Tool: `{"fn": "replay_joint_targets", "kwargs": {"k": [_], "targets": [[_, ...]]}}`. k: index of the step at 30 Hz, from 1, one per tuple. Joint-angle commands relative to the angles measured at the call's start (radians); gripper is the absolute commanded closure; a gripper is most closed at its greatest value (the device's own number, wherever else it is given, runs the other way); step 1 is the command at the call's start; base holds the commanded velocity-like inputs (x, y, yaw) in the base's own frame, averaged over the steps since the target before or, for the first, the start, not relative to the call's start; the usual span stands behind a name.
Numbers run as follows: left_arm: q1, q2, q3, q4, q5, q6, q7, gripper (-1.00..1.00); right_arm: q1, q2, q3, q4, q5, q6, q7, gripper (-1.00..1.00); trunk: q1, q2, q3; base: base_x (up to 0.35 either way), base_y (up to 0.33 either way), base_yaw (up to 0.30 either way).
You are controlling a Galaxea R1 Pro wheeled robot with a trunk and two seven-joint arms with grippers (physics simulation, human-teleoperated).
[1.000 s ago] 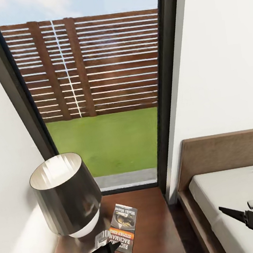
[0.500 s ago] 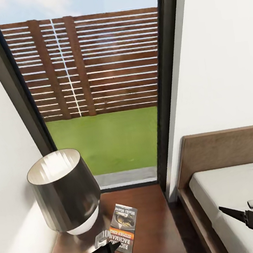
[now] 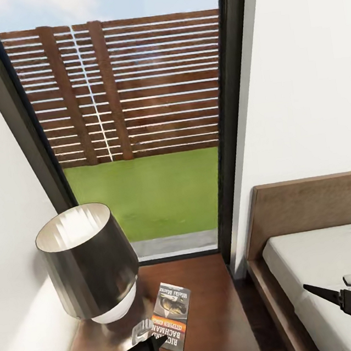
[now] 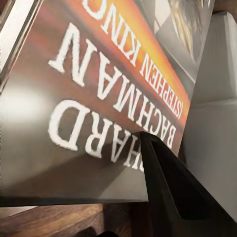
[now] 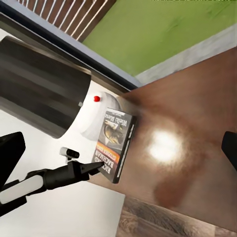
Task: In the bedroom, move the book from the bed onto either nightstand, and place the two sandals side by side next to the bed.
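The book (image 3: 173, 315), a thin paperback with an orange band and white lettering, rests low over the dark wooden nightstand (image 3: 219, 316), beside the lamp. My left gripper (image 3: 159, 339) is shut on its near edge. In the left wrist view one dark finger (image 4: 170, 187) lies on the book's cover (image 4: 98, 89), and the other finger is hidden under it. My right gripper (image 3: 310, 291) hangs open over the mattress of the bed (image 3: 319, 256); its spread fingers (image 5: 10, 148) frame the book (image 5: 114, 143) and the nightstand (image 5: 197, 123). The sandals are out of view.
A lamp (image 3: 90, 264) with a dark metallic shade takes up the nightstand's left half, close to the book. A white wall stands at the left and a tall black-framed window (image 3: 135, 120) behind. The brown headboard (image 3: 312, 207) and bed frame border the nightstand on the right.
The camera has shifted a little, so lamp, window sill and headboard sit slightly higher in the picture. Both grippers and the held book keep their places.
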Motion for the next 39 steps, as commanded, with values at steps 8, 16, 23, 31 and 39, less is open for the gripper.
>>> {"fn": "replay_joint_targets", "kwargs": {"k": [8, 16, 23, 31, 39], "targets": [[0.000, 0.000, 0.002, -0.001, 0.006, 0.009, -0.002, 1.00, -0.001, -0.001, 0.000, 0.000, -0.005, 0.007, 0.004, -1.00, 0.023, -0.042, -0.020, 0.000, 0.000, 0.000], [0.000, 0.000, 0.002, 0.000, 0.006, 0.009, -0.002, 1.00, 0.000, -0.002, 0.000, 0.000, -0.005, 0.008, 0.004, -1.00, 0.050, -0.091, -0.042, 0.000, 0.000, 0.000], [0.000, 0.000, 0.002, 0.000, 0.006, 0.009, -0.002, 1.00, 0.000, -0.004, -0.004, -0.004, -0.013, 0.016, 0.007, -1.00, 0.050, -0.091, -0.042, 0.000, 0.000, 0.000], [0.000, 0.000, 0.002, 0.000, 0.006, 0.009, -0.002, 1.00, 0.000, -0.008, -0.005, -0.006, -0.016, 0.018, 0.091, -1.00, 0.050, -0.091, -0.042, 0.000, 0.000, 0.000], [0.000, 0.000, 0.002, 0.000, 0.006, 0.009, -0.002, 1.00, 0.000, -0.010, -0.004, -0.007, -0.015, 0.017, 0.128, -1.00, 0.050, -0.091, -0.042, 0.000, 0.000, 0.000]]}}
